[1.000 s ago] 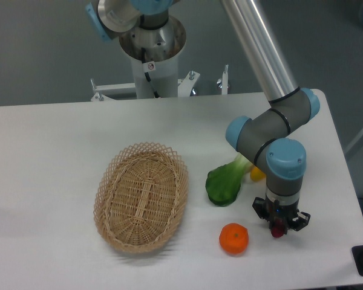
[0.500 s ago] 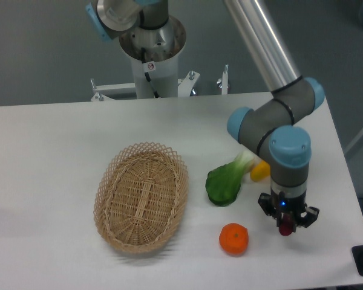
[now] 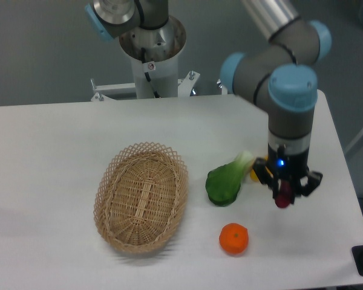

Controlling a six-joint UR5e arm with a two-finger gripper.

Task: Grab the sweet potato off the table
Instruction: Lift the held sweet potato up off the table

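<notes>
Lift step: gripper (image 3: 284, 194) is clamping the sweet potato (image 3: 283, 199), holding it above the table (image 3: 60, 145), right of the greens (image 3: 225, 181). Next: raising it clear while gripping firmly.

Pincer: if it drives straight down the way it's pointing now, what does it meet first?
Bare table, most likely. The pincer points down, shut on the sweet potato, so that would touch first. The orange sits off to the side; depth is unclear from one view.
</notes>
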